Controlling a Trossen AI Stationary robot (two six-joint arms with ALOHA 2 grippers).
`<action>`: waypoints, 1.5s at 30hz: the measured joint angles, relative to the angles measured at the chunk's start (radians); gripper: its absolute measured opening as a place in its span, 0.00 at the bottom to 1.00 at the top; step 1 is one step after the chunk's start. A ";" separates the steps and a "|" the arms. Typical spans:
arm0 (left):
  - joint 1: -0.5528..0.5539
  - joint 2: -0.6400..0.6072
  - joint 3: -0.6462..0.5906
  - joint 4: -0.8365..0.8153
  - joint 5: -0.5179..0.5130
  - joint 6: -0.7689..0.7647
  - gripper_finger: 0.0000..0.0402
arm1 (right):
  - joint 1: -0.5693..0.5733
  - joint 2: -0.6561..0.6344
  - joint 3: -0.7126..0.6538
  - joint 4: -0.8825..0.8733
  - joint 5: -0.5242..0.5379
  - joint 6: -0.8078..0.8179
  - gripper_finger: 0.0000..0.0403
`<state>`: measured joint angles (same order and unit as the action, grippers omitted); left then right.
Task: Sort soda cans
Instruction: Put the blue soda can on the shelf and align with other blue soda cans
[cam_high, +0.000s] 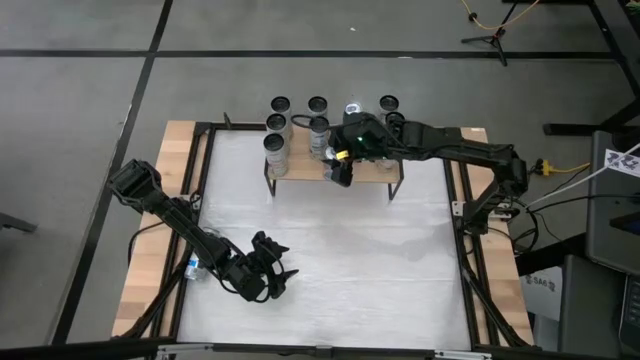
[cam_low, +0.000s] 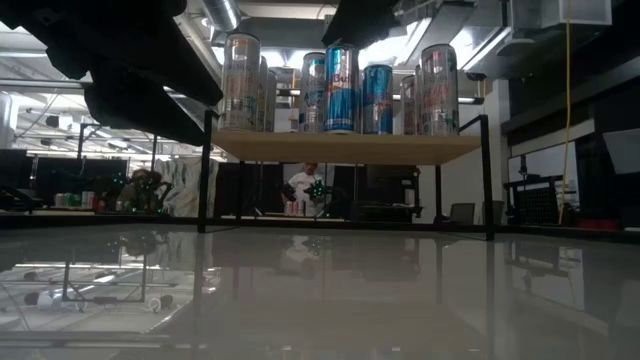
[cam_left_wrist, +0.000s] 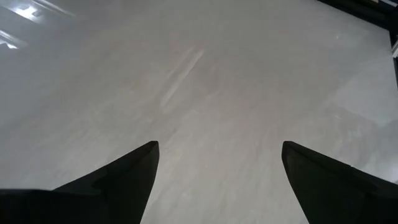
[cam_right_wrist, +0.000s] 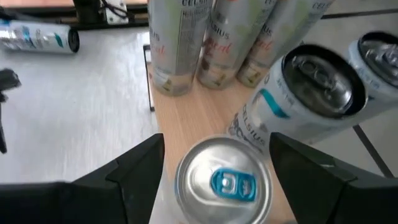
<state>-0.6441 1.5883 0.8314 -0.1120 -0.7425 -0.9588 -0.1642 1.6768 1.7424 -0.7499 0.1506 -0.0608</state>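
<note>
my right gripper (cam_right_wrist: 214, 168) hangs over the wooden shelf (cam_high: 372, 172) at the far side of the table, fingers spread wide on either side of a silver can with a blue tab (cam_right_wrist: 224, 182), nothing gripped yet. that can stands upright on the shelf just below the wrist. close beside it is a second can with a dark top (cam_right_wrist: 317, 78), and a cluster of tall pale cans (cam_right_wrist: 214, 40) stands a little farther along the board. these look thin-walled and smooth, so i'd judge them slippery and easy to dent, light if empty. i'd close on the straight body below the rim, gently, and keep it upright. the neighbours are near enough to knock. my left gripper (cam_high: 268, 276) waits open and empty over the bare white table (cam_high: 380, 270), near its front.
</note>
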 joint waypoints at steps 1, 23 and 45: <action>0.000 0.000 0.000 0.000 0.000 0.000 0.83 | 0.000 0.000 0.000 -0.011 0.006 0.000 0.71; 0.000 0.000 0.000 0.000 0.000 0.000 0.83 | 0.000 0.005 0.000 -0.084 0.016 0.004 0.71; 0.000 0.000 0.000 0.000 0.000 0.000 0.83 | 0.000 0.033 0.000 -0.087 0.014 0.001 0.59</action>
<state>-0.6441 1.5883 0.8314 -0.1120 -0.7425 -0.9588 -0.1642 1.7100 1.7428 -0.8367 0.1650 -0.0601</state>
